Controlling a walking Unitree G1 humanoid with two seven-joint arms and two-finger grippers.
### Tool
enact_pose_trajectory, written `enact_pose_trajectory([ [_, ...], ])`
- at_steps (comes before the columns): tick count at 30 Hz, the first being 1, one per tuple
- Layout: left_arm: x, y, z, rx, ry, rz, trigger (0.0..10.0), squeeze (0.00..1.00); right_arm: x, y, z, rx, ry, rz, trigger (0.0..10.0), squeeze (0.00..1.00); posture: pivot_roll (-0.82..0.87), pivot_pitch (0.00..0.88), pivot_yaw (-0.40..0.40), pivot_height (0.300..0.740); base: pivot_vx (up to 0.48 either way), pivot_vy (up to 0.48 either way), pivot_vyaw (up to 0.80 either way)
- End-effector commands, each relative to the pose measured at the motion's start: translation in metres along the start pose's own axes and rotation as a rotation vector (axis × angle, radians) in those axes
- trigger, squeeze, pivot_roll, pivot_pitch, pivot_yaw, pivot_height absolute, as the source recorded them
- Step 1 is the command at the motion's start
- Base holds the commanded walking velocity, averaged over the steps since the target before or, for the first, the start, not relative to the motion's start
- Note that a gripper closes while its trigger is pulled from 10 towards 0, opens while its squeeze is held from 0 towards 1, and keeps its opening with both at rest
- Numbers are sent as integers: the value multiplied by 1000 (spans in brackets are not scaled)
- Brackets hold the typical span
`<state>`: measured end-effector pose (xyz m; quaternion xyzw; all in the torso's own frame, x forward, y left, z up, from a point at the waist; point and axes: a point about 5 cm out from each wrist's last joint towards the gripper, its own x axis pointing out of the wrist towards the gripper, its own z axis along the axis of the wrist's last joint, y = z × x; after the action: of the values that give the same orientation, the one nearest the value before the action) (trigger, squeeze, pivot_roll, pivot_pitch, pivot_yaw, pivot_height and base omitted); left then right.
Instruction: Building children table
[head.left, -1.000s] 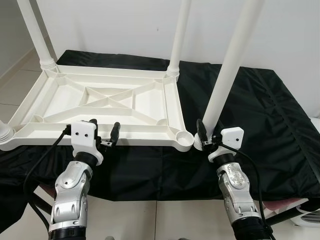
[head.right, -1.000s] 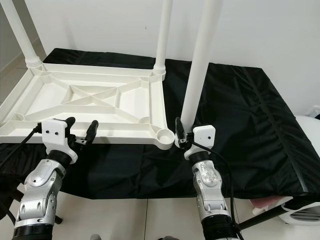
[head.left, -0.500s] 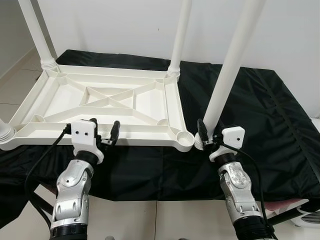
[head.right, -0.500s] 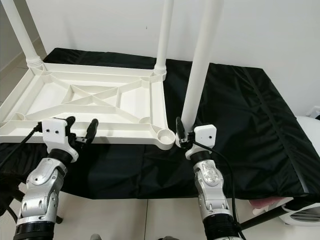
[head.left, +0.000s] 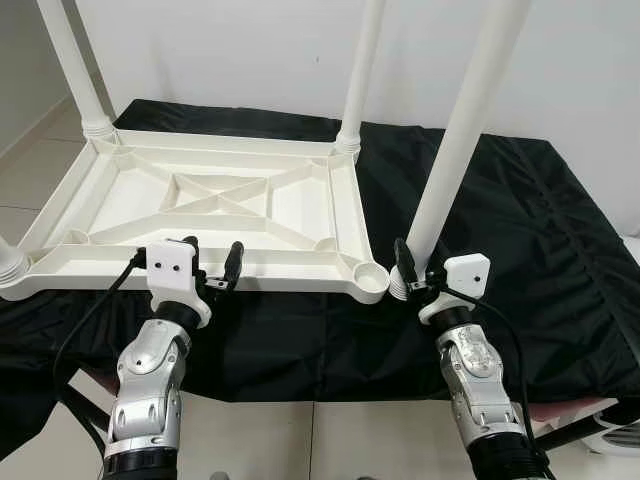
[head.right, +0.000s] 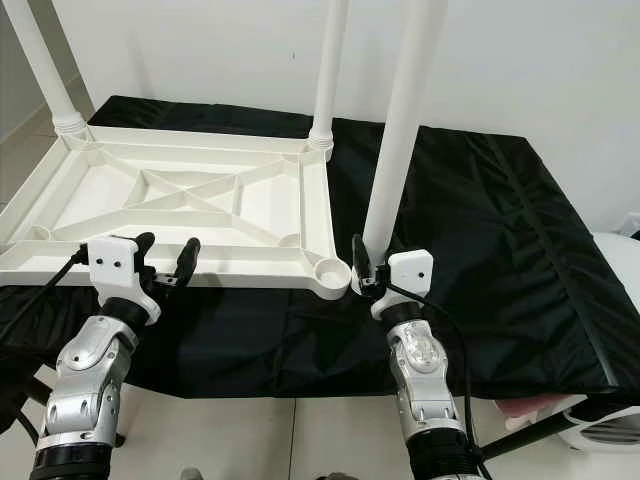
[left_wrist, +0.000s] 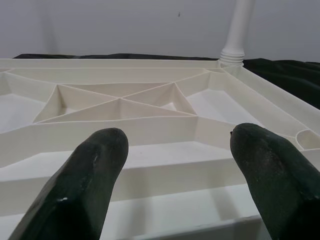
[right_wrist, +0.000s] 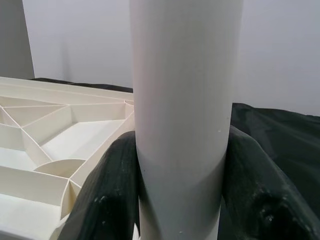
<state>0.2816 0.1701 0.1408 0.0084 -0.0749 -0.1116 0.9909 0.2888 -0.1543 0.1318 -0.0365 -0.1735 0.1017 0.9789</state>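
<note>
Currently the right gripper (head.left: 407, 272) is clamping the loose leg (head.left: 455, 150) just beside the upturned tabletop's (head.left: 205, 200) empty corner socket (head.left: 370, 273), while the left gripper (head.left: 212, 262) is hovering spread-fingered at the near rim; tilt risks misseating.

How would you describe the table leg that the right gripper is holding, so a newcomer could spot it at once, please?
On the black cloth lies an upside-down white tabletop with legs standing in its corners. Just off its near right corner, beside the empty socket, is the leg. Unlike the others, it is loose, tilted, and clamped in the right gripper.
</note>
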Motion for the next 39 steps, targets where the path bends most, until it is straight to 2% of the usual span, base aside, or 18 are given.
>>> enact_pose_trajectory([
  [1,0,3,-1,-7,-2,101,10000,0,0,2,4,-4,-16,10,10000,0,-17,0,-51,740,0,0,0],
  [11,-3,0,8,-10,-10,98,10000,0,-4,9,11,39,-11,-9,10000,0,-17,23,-47,740,0,0,0],
  [18,4,-5,13,-28,-20,91,10000,0,-1,6,7,6,37,-38,10000,0,-12,31,-49,740,0,0,0],
  [39,2,-6,12,-30,-3,108,10000,0,-2,8,9,-1,43,-29,10000,0,-11,37,-52,740,0,0,0],
])
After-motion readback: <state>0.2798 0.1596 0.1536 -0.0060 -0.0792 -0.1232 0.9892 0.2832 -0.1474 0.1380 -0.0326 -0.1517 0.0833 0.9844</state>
